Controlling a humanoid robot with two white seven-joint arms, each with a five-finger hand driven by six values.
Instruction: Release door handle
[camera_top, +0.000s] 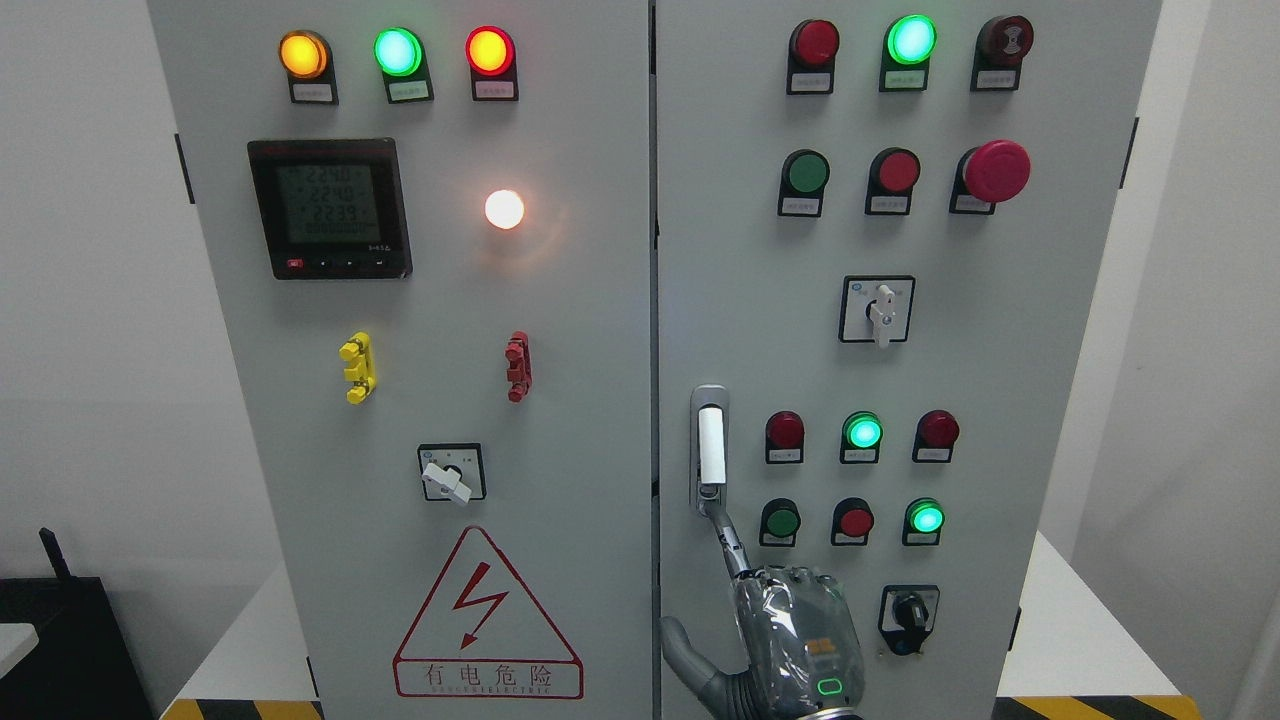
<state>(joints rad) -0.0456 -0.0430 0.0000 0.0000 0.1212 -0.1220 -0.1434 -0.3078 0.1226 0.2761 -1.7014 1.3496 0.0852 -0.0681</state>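
- The door handle (709, 448) sat upright at the left edge of the right-hand cabinet door (1060, 330), its long axis vertical.
- The right hand (790, 630) was directly below it and slightly right, index finger (728, 535) extended up to touch the handle's lower end; the other fingers were curled and held nothing.
- Letting go would, I judged, mean drawing that finger down and away.
- Only this one hand showed; no left hand was in view.
- Counted: one handle, two doors, three rotary switches, one red mushroom stop button (995, 170).
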